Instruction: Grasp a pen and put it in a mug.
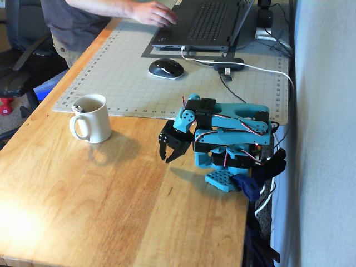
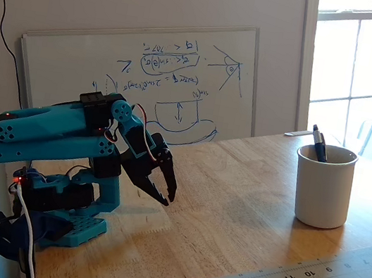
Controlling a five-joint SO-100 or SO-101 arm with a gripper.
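Observation:
The white mug point(image 1: 93, 123) stands on the wooden table at the left in a fixed view, its handle towards the camera; it also shows at the right in a fixed view point(image 2: 322, 190). The dark blue pen point(image 2: 319, 144) stands inside the mug, leaning on the rim with its upper end sticking out; its end shows at the mug's mouth point(image 1: 78, 107). The blue arm is folded low over its base. My gripper point(image 1: 166, 159) point(image 2: 162, 196) points down just above the table, well apart from the mug. Its black jaws are together and hold nothing.
A grey cutting mat point(image 1: 128, 83) lies behind the mug, with a black mouse point(image 1: 165, 68), a laptop point(image 1: 200, 25) and a person's hand point(image 1: 153, 12) on it. A whiteboard point(image 2: 148, 68) leans on the wall. Cables hang at the arm's base point(image 1: 261, 172) by the table edge.

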